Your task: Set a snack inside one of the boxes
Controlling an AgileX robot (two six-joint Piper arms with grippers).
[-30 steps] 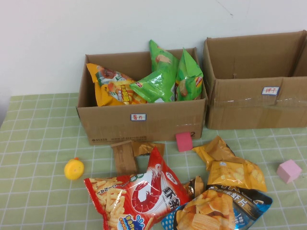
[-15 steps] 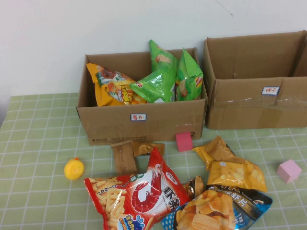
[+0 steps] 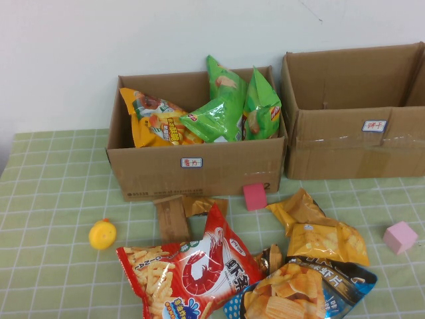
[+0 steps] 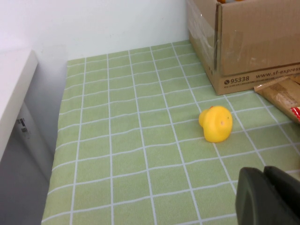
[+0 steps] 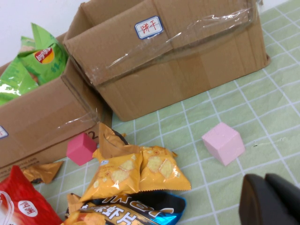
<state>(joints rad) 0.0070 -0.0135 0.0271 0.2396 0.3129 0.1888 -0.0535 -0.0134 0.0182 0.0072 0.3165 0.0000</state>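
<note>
Several small yellow-orange foil snack pouches (image 3: pixel 325 240) lie on the green checked cloth in front of the boxes; they also show in the right wrist view (image 5: pixel 140 171). The wider taped carton (image 3: pixel 352 143) with the blue-edged white label stands at the back right, top open, and also shows in the right wrist view (image 5: pixel 173 61). Neither arm shows in the high view. My left gripper (image 4: pixel 264 174) is shut and empty, high over the cloth near a yellow duck. My right gripper (image 5: pixel 265 179) is shut and empty, near a pink cube, apart from the pouches.
The narrower carton (image 3: pixel 199 166) at back centre holds green and yellow chip bags. A big red shrimp bag (image 3: pixel 192 272) and a blue chips bag (image 3: pixel 312 289) lie at the front. A yellow duck (image 3: pixel 102 234), a dark pink cube (image 3: pixel 254 197), a light pink cube (image 3: pixel 400 237) and brown packets (image 3: pixel 172 216) lie around.
</note>
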